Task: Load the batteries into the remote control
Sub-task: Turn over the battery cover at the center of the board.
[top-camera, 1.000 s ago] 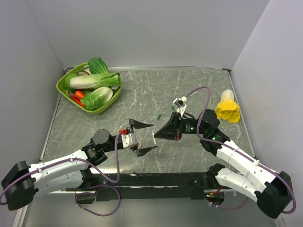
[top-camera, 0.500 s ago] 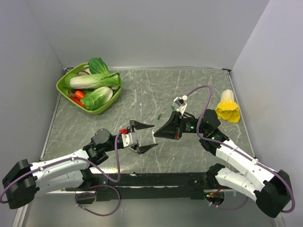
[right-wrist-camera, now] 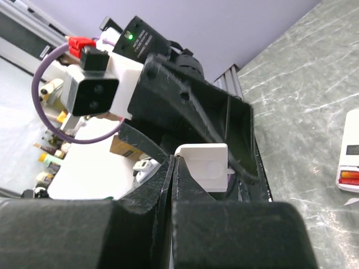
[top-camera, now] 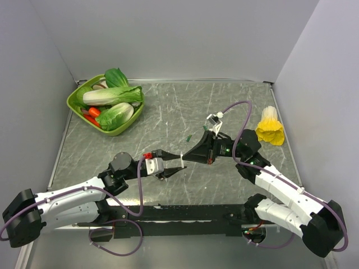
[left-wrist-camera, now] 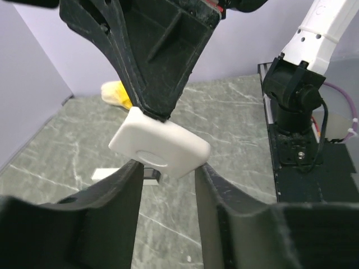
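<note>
Both arms extended inward, tips meeting above centre of table point(top-camera: 168, 112). Right gripper point(right-wrist-camera: 173, 163) clenched on edge of white slab point(left-wrist-camera: 160, 147), held aloft, tilted. Left gripper point(left-wrist-camera: 167, 167) fingers flank slab's lower corner; cannot tell whether they grasp it. Remote control point(right-wrist-camera: 349, 157) flat on table beside right gripper, apart from it, cut by frame edge. Green basket point(top-camera: 74, 100) and yellow object point(top-camera: 269, 128) well apart at either side.

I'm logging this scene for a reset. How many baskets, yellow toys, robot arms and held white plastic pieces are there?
Basket: 1
Yellow toy: 1
Robot arms: 2, the left arm and the right arm
White plastic piece: 1
Total: 5
</note>
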`<action>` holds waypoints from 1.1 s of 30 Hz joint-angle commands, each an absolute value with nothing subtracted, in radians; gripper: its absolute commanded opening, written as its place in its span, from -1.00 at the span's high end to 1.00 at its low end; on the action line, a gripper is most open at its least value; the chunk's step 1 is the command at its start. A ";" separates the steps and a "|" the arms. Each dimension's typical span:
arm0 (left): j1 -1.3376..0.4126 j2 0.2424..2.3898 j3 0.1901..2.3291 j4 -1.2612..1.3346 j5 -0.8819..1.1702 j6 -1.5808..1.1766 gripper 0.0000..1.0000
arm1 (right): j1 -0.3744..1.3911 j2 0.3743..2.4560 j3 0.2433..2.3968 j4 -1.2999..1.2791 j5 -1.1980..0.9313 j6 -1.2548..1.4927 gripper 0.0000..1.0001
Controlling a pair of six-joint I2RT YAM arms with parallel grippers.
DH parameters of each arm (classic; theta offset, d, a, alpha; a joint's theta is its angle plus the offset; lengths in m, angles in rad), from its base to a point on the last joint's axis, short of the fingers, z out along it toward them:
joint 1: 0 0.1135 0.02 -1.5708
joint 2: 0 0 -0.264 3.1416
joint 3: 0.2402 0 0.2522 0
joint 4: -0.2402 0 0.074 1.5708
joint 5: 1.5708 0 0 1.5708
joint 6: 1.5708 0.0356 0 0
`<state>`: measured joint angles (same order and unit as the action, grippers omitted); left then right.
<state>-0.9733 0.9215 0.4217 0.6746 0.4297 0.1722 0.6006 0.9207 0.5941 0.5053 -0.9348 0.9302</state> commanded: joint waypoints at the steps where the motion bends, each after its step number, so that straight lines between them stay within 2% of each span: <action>1: -0.976 0.896 0.492 0.628 0.400 0.184 0.33 | 0.597 0.897 0.607 0.393 -0.924 0.867 1.00; 4: -0.976 0.890 0.524 0.520 0.350 0.175 0.43 | 0.594 0.871 0.656 0.237 -0.858 0.757 0.85; 7: -0.977 0.879 0.538 0.434 0.318 0.158 0.39 | 0.592 0.854 0.667 0.146 -0.847 0.733 1.00; 8: -0.979 0.865 0.532 0.439 0.319 0.153 0.28 | 0.588 0.854 0.657 0.202 -0.857 0.751 1.00; 9: -0.980 0.861 0.522 0.469 0.334 0.147 0.00 | 0.588 0.857 0.637 0.236 -0.870 0.771 1.00; 13: -0.985 0.845 0.485 0.514 0.339 0.138 -0.21 | 0.588 0.882 0.615 0.328 -0.902 0.841 1.00; 17: -0.983 0.845 0.483 0.523 0.333 0.144 -0.29 | 0.588 0.881 0.606 0.333 -0.900 0.844 1.00; 19: -0.985 0.850 0.483 0.523 0.336 0.149 -0.56 | 0.586 0.884 0.591 0.365 -0.907 0.868 1.00; 20: -0.985 0.853 0.479 0.535 0.340 0.147 -0.77 | 0.586 0.887 0.583 0.397 -0.913 0.885 1.00; 21: -0.985 0.854 0.473 0.548 0.348 0.147 -0.84 | 0.586 0.893 0.566 0.450 -0.928 0.920 1.00; 25: -0.985 0.871 0.457 0.618 0.376 0.146 -0.92 | 0.586 0.931 0.545 0.555 -0.965 0.979 1.00; 33: -0.986 0.905 0.480 0.598 0.449 0.190 -0.83 | 0.586 0.927 0.540 0.586 -0.977 1.002 1.00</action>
<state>-0.9817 0.8921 0.4595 0.5713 0.3843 0.1539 0.5903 0.9401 0.5472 0.4866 -0.9455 0.9657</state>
